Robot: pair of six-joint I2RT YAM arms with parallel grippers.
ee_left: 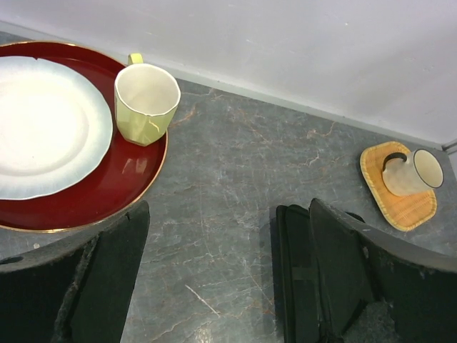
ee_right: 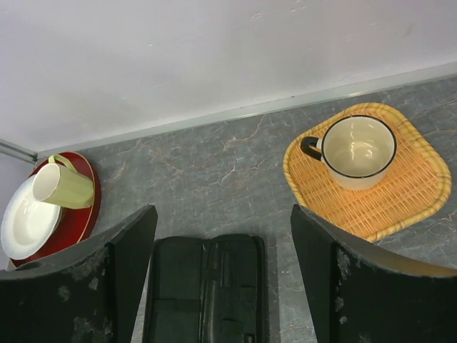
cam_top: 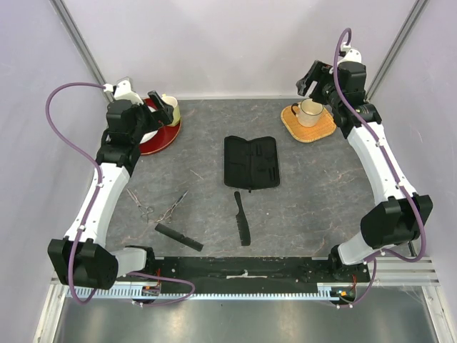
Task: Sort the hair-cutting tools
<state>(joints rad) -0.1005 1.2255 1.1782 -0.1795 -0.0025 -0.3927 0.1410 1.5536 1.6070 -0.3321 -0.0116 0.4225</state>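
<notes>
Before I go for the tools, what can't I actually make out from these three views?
- The left scissors, the right scissors, the plain comb and the handled comb: top view only, too small to judge blades or teeth; absent from both wrist views.
- Case: the bottom edge cuts it off in both wrist views, and the fingers partly cover it; pocket contents too dark.

Nothing readable anywhere, tbh. Looked over the black zip case (cam_top: 251, 162), the scissors (cam_top: 173, 206) and the combs (cam_top: 243, 219): no legible lettering, brand or number on any of them. Anything finer way too small to make out.
</notes>
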